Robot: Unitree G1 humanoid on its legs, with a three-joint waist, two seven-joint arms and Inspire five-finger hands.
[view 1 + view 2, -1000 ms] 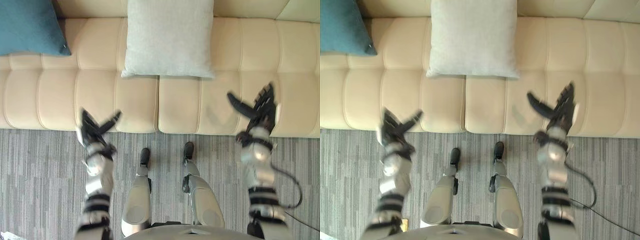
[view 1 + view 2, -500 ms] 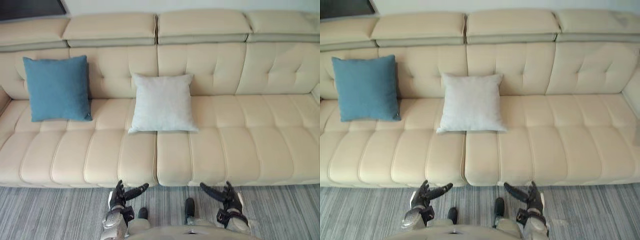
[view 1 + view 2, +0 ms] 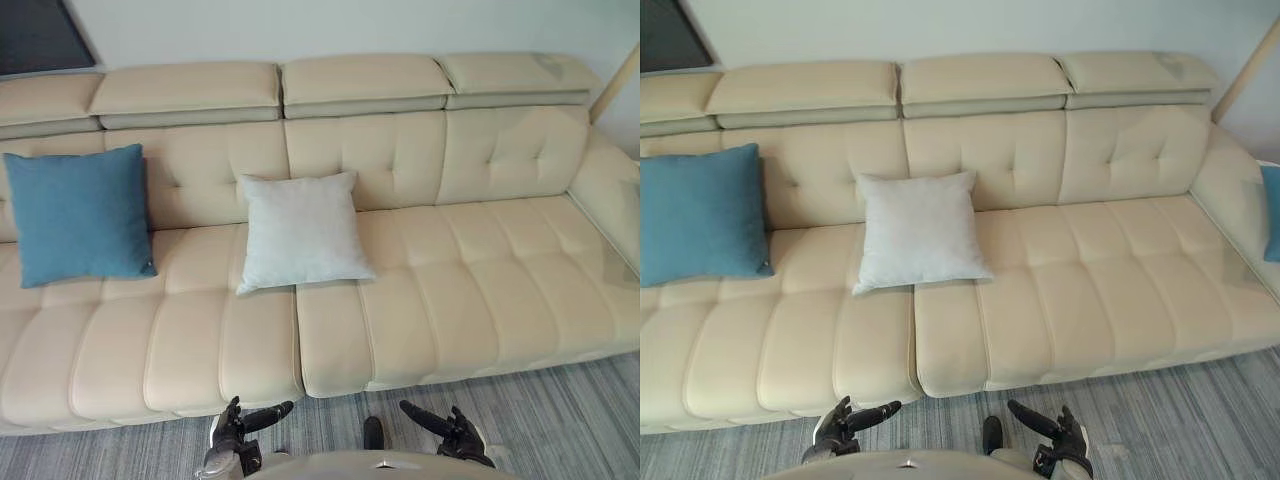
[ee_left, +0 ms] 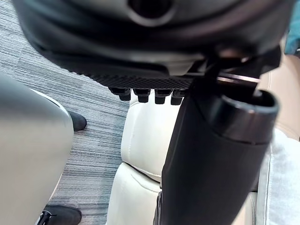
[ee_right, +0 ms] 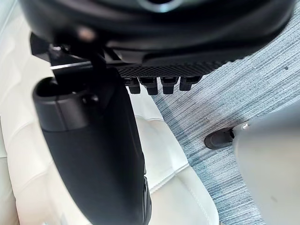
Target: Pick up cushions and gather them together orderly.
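Observation:
A blue cushion (image 3: 78, 214) leans against the backrest at the left end of the cream sofa (image 3: 420, 320). A pale grey cushion (image 3: 301, 231) leans on the backrest near the sofa's middle. At the right edge of the right eye view, a sliver of another blue cushion (image 3: 1271, 212) rests on the sofa's right arm. My left hand (image 3: 232, 428) and right hand (image 3: 452, 433) hang low over the carpet in front of the sofa, both open with straight fingers, holding nothing and far from any cushion.
Grey striped carpet (image 3: 560, 410) runs along the sofa's front. The sofa's right half (image 3: 500, 270) has bare seats. A dark panel (image 3: 40, 35) shows on the wall at the upper left.
The camera has tilted up and swung right, so the sofa's backrest, its right end and the right armrest cushion come into view. Both hands have dropped from in front of the seat to the frame's bottom edge, staying open.

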